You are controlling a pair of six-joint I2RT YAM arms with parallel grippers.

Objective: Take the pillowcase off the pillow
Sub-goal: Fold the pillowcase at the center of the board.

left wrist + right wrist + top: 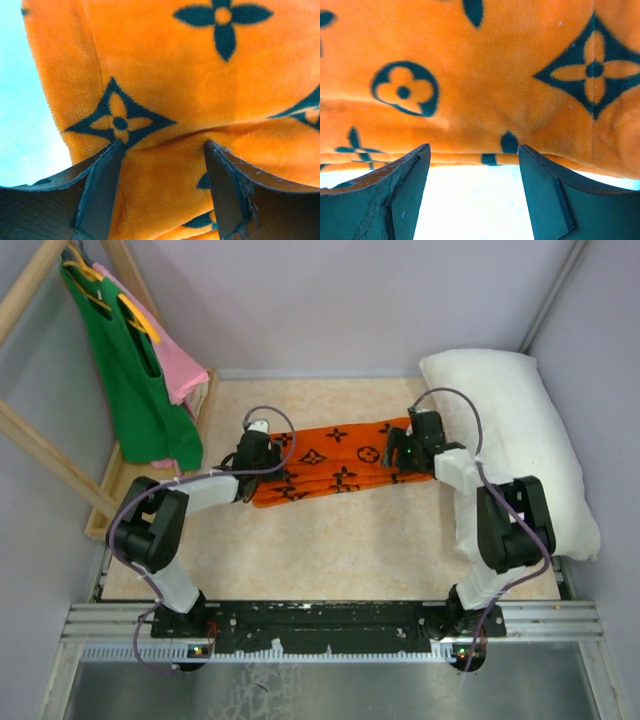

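The orange pillowcase with black flower motifs lies folded into a flat band across the middle of the table. It is off the white pillow, which rests along the right wall. My left gripper is at the band's left end. In the left wrist view its jaws stand wide apart, and a fold of pillowcase fills the gap. My right gripper is at the band's right end. There the open jaws frame bare table, with the pillowcase hem at their tips.
A green tank top and a pink garment hang on a wooden rack at the back left. Grey walls enclose the beige table on three sides. The pillow's near end lies behind my right arm.
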